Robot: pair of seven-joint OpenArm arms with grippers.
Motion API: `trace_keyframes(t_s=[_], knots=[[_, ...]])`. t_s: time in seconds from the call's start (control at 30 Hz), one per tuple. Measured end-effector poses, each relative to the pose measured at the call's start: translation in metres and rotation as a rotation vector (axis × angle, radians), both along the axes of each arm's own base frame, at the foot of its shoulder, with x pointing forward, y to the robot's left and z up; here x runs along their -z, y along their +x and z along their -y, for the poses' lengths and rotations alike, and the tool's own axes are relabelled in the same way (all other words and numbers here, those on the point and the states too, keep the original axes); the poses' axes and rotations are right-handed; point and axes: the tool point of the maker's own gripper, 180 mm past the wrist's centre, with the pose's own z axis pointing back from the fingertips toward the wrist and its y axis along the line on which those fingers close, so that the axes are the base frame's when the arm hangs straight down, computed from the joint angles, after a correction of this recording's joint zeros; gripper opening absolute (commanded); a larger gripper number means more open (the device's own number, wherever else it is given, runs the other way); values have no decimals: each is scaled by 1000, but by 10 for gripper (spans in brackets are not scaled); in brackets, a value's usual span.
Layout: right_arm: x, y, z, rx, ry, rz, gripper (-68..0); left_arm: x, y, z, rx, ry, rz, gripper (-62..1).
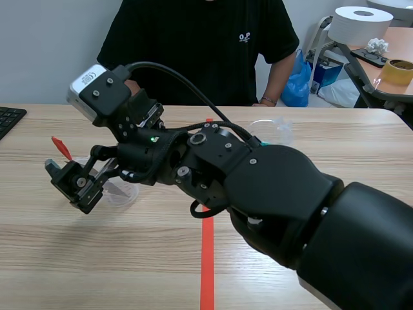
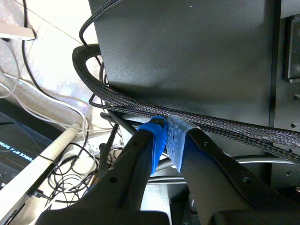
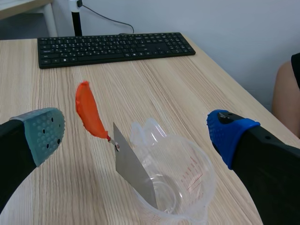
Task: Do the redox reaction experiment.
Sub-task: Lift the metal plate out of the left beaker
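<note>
A clear plastic measuring cup (image 3: 176, 180) stands on the wooden table, and a thin metal sheet (image 3: 133, 171) with an orange-red handle (image 3: 90, 111) leans inside it. My right gripper (image 3: 136, 136) hovers just above and behind the cup, open, with a grey-green pad (image 3: 44, 133) on one side and a blue pad (image 3: 229, 136) on the other. In the scene view the right gripper (image 1: 80, 184) has reached across to the table's left, over the cup (image 1: 122, 192) and the handle (image 1: 61, 147). My left gripper (image 2: 166, 140) is shut on nothing, off the table near cables.
A second clear plastic cup stands past the middle of the table. A black keyboard (image 3: 112, 46) sits beyond the measuring cup with the handle in it, its corner (image 1: 10, 119) at the table's left edge. A person in a black shirt (image 1: 200, 45) sits across the table.
</note>
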Motion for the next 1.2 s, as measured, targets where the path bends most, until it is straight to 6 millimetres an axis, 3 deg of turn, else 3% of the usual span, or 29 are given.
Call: trace_keyframes(t_s=[0.3,0.8,0.93,1.07,1.2], knots=[[-5,5,-1,0,0,14,-177,0,0,0,0,0,0,-567],[-9,6,-1,4,22,27,-462,0,0,0,0,0,0,-567],[-12,6,-1,1,37,34,-483,0,0,0,0,0,0,-567],[-12,6,-1,2,37,34,-547,0,0,0,0,0,0,-567],[-12,6,-1,2,37,34,-551,0,0,0,0,0,0,-567]])
